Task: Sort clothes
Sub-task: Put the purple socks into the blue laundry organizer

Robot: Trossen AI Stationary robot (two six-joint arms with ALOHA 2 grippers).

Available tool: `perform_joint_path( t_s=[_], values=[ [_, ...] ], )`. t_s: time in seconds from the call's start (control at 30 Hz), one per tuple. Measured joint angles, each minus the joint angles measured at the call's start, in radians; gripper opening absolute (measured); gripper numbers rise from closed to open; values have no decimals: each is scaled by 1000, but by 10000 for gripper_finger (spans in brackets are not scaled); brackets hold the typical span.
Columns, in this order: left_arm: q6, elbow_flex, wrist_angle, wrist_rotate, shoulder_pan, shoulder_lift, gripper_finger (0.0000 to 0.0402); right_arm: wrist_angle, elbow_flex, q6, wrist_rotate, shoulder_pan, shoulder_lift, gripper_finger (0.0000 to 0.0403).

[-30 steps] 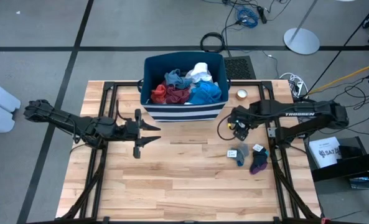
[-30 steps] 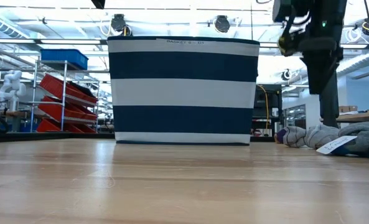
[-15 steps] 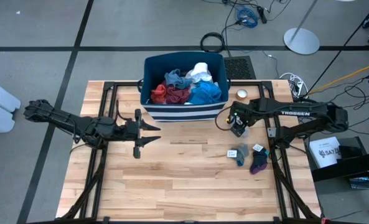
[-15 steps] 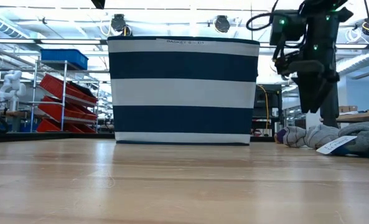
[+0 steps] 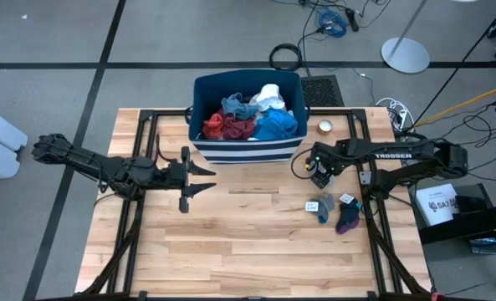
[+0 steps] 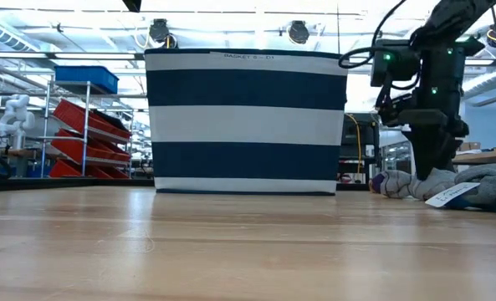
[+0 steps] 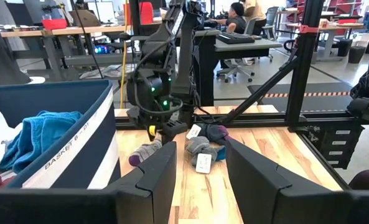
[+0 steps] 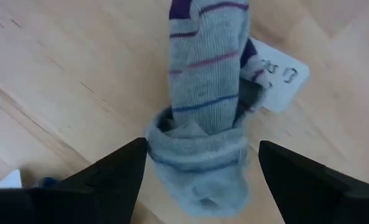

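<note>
While right end effector [image 8: 200,165] hangs open over the grey striped sock [image 8: 204,118], grasp pending.
Left end effector [image 5: 199,177] waits open at 9 o'clock; bin [image 5: 201,94] at 12 holds unsorted clothes [image 5: 252,117].

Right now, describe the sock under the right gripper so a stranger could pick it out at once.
Start at the navy and white striped bin at the table's back edge, then go to the right arm's side, where small socks lie in a cluster by the open right gripper. The one meant is the grey sock with thin purple, pink and blue stripes, rolled into a bundle beside a white tag.
</note>
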Motion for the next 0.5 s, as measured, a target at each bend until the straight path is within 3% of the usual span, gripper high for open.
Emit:
perform_joint_path(
  t_s=[0.2,0.5],
  values=[
    [0,0,0,0,0,0,148,163,-65,3,-77,0,0,297],
    [1,0,0,0,0,0,148,252,-135,39,-32,0,0,296]
  ],
)
